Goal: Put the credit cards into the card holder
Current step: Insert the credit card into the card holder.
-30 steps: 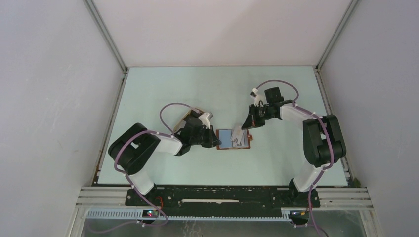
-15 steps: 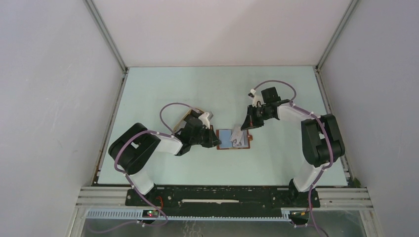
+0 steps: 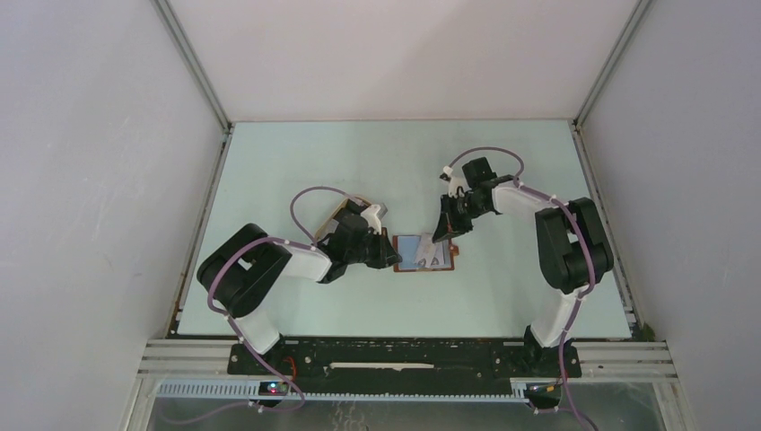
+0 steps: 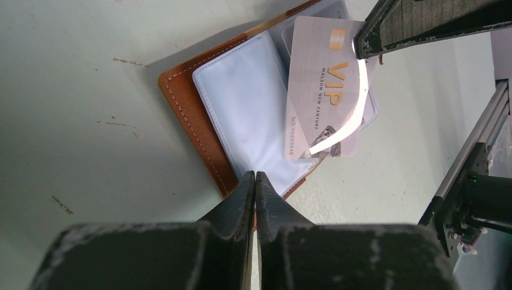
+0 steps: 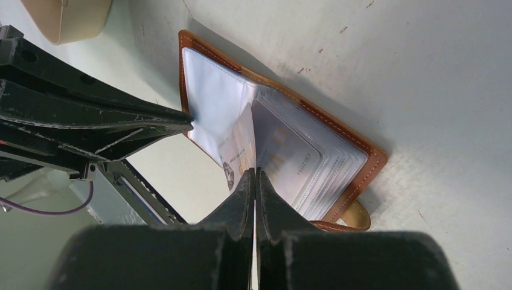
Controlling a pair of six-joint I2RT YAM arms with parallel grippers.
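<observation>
Take the stiff, slick credit card point(image 4: 320, 90) edgewise; right end effector point(image 5: 255, 175) clamps it; left end effector point(image 4: 255, 178) clamps the floppy card holder point(image 4: 187, 115).

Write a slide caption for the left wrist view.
Left gripper pinches the open reddish-brown leather card holder while right gripper holds a silver plastic VIP card over its clear sleeves.

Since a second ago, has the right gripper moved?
Yes. The right gripper has shifted left with the credit card, over the card holder, which stayed put.
</observation>
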